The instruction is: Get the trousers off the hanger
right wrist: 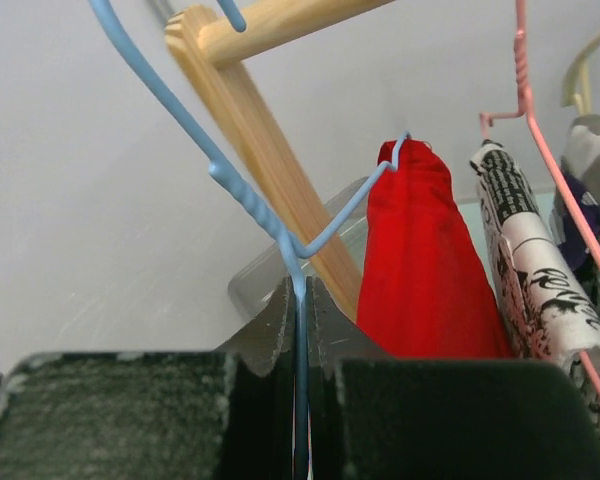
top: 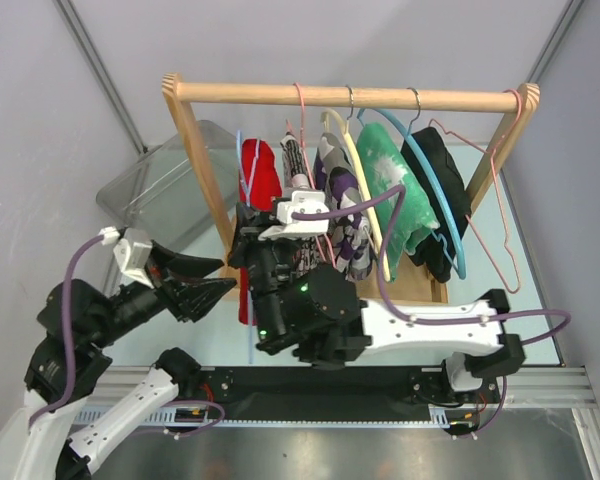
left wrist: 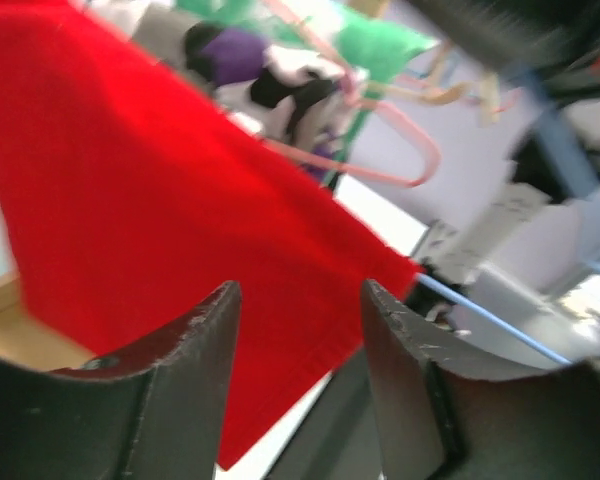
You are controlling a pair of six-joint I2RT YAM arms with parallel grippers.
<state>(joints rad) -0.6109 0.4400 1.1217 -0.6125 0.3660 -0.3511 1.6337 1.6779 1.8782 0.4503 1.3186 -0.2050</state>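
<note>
Left arm (top: 75,320): rises from the near-left base, elbow folded out to the left, forearm running right across the table. Left gripper (top: 228,277) points right, roughly level. In the wrist view its dark fingers (left wrist: 195,380) stand well apart, jaws open, pads scuffed. Nothing sits between them. Right arm (top: 430,325): white link lies low from the near-right base toward the left, and the black wrist bulk turns up and away from the bases. Right gripper (right wrist: 300,300) is aimed away from the bases, roughly level, its fingers pressed together, clamped on the shank of a blue wire hanger (right wrist: 250,210).
</note>
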